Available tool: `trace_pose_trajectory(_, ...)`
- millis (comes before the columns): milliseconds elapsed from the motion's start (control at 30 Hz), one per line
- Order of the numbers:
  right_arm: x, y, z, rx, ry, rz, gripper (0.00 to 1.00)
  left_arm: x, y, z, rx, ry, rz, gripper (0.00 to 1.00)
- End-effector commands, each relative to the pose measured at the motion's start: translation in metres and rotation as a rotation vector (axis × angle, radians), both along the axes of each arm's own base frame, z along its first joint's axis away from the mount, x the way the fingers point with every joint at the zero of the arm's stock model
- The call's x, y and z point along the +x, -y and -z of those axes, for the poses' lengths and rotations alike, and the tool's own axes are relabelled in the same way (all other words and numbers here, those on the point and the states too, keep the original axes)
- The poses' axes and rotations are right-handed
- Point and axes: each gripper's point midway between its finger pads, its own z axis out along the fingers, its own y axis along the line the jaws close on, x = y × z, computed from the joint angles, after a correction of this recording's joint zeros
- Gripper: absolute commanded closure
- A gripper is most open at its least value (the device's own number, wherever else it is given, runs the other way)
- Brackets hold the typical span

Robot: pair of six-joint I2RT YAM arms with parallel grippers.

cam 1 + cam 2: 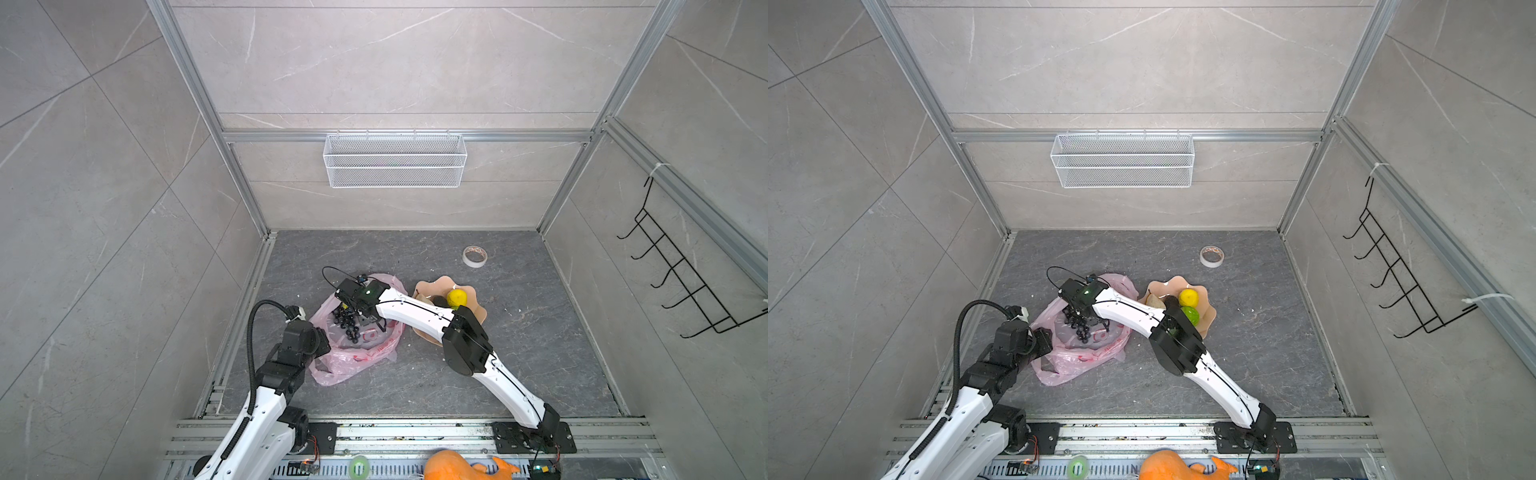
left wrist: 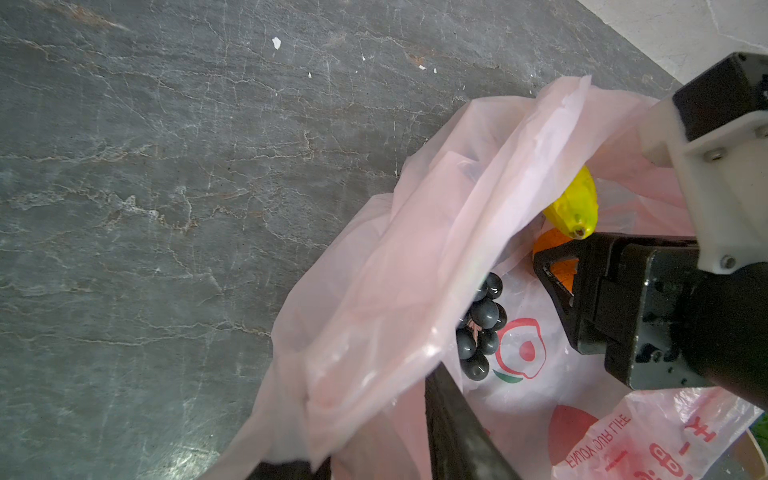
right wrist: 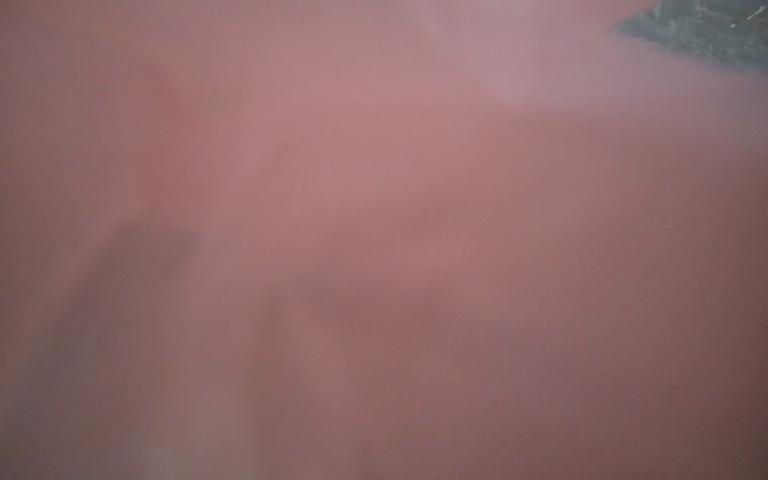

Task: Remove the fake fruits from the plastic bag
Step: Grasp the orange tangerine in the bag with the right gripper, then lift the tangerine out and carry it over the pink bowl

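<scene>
Step in hand: we judge that the right gripper [image 2: 555, 286] is reaching inside the plastic bag [image 1: 357, 361] for the next fruit, most likely the orange [image 2: 548, 245].
Right gripper: one finger lies against the orange. We cannot tell how wide the jaws stand or whether they hold anything, since its own wrist view shows only pink film.
Left gripper [image 1: 324, 347]: it is pinched on the bag's near rim and lifts the mouth.
Fruits in the bag: the black grape bunch [image 2: 478, 328], the yellow banana [image 2: 573, 208] and the orange.
Fruits already out: the lemon [image 1: 456, 297] and the lime-green fruit [image 1: 1190, 314] on the peach scalloped plate [image 1: 432, 286], just beside the bag.
Doing it well: we want the rim held high and taut. Both fingers should close round the orange alone, clear of the film and the grapes, then lift straight up through the mouth.
Risk: if the jaws catch the thin film, the whole bag lifts with the fruit.
</scene>
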Motion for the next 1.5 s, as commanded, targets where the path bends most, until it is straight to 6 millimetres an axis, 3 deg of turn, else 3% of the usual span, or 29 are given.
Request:
trace_pose_trajectory(0, 0.004, 0.004, 0.002, -0.039, 0.013, -0.004, 0.4, 0.004, 0.003, -0.006, 0.001, 0.031, 0.024, 0.62)
trace_pose_trajectory(167, 0.003, 0.005, -0.004, -0.035, 0.016, -0.003, 0.45, 0.004, 0.003, -0.005, 0.0, 0.029, 0.021, 0.62)
trace_pose_trajectory(400, -0.004, 0.003, -0.031, 0.009, 0.03, -0.027, 0.47, 0.004, 0.003, -0.005, 0.001, 0.029, 0.023, 0.62)
trace_pose_trajectory(633, -0.028, -0.007, -0.071, 0.077, 0.048, -0.095, 0.48, 0.004, 0.003, -0.005, 0.001, 0.028, 0.023, 0.62)
trace_pose_trajectory(833, -0.057, -0.002, -0.1, 0.147, 0.041, -0.145, 0.48, 0.004, 0.003, -0.006, 0.0, 0.031, 0.02, 0.62)
trace_pose_trajectory(1000, -0.077, 0.021, -0.129, 0.221, 0.05, -0.15, 0.48, 0.004, 0.003, -0.006, 0.001, 0.03, 0.021, 0.62)
trace_pose_trajectory(1167, -0.085, 0.061, -0.148, 0.194, 0.093, -0.11, 0.48, 0.004, 0.003, -0.006, 0.001, 0.03, 0.021, 0.62)
trace_pose_trajectory(1467, -0.087, 0.123, -0.14, 0.14, 0.088, -0.022, 0.48, 0.004, 0.002, -0.005, 0.004, 0.029, 0.019, 0.62)
